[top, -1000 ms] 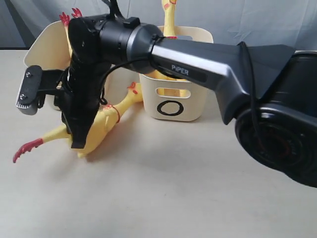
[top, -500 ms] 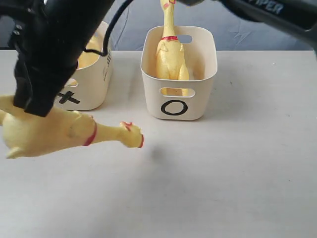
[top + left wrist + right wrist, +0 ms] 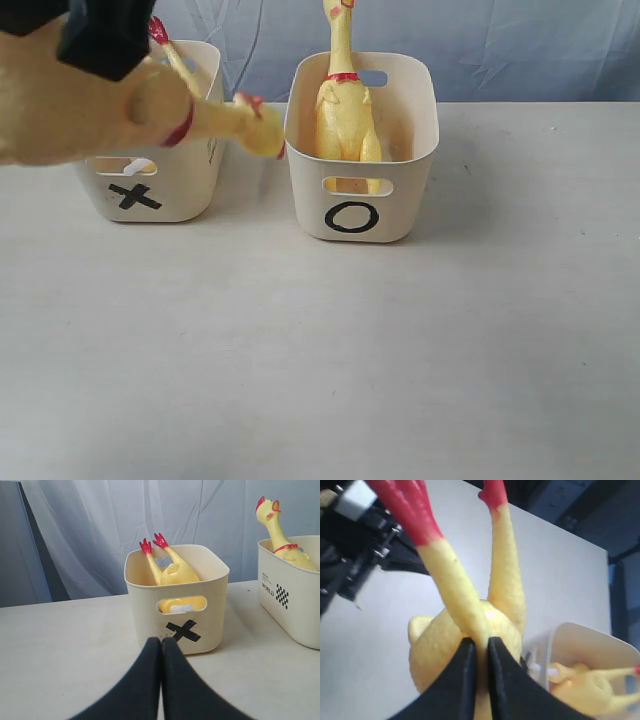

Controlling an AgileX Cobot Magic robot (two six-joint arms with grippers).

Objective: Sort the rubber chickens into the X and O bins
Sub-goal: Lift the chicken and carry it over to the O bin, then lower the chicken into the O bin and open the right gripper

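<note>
The right gripper (image 3: 480,644) is up high on the left side of the exterior view, its two black fingers pinched tight on a chicken (image 3: 451,655) leg, and the left gripper (image 3: 161,644) sits low with its fingers pressed together.

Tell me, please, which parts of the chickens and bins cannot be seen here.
1. Held chicken, exterior view: blurred, legs outside the frame.
2. O bin chicken, exterior view: top of head cut off by the top edge.
3. X bin chicken, left wrist view: head hidden inside the X bin.
</note>
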